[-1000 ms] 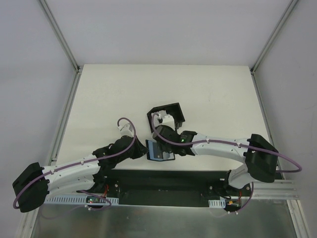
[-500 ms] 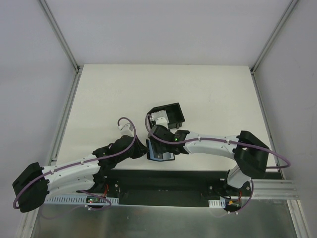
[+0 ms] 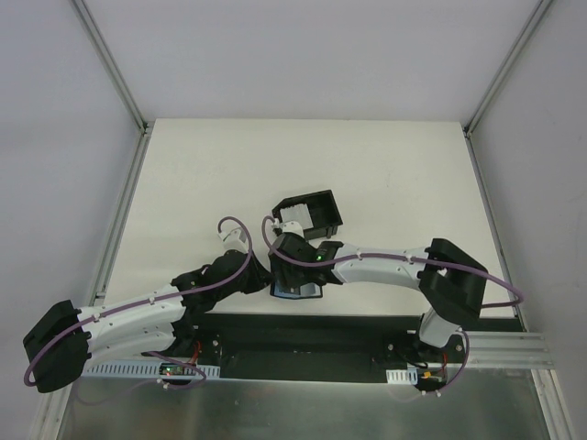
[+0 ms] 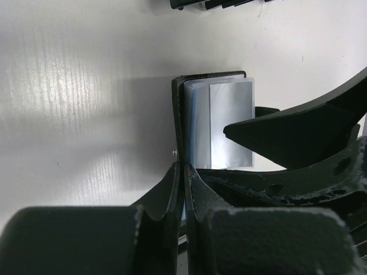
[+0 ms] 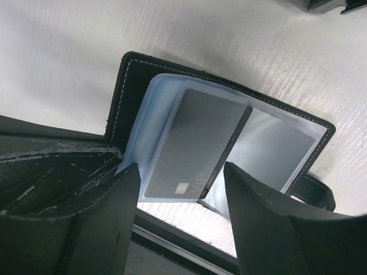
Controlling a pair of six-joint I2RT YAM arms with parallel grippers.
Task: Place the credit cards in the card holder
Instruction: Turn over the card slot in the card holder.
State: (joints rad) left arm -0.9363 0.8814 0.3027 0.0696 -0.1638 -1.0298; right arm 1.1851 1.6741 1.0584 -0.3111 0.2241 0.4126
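The left gripper [image 4: 183,170] clamps the card holder [image 5: 122,97]; one credit card [image 5: 195,143] lies sleeved between the right gripper's [image 5: 180,172] parted fingers; others likely remain.

White table [image 3: 385,165]: open card holder [image 3: 292,291] near front edge, its left side held up; black box [image 3: 316,211] just behind it.

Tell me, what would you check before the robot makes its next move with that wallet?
1. Card holder open on the table: ok.
2. Left gripper pinching the holder's edge to steady it: ok.
3. Right gripper clear of the grey card, with its jaws apart on either side: ok.
4. Card fully seated in a clear sleeve: cannot tell.
5. More cards waiting in the black box: cannot tell, only a pale patch shows inside.
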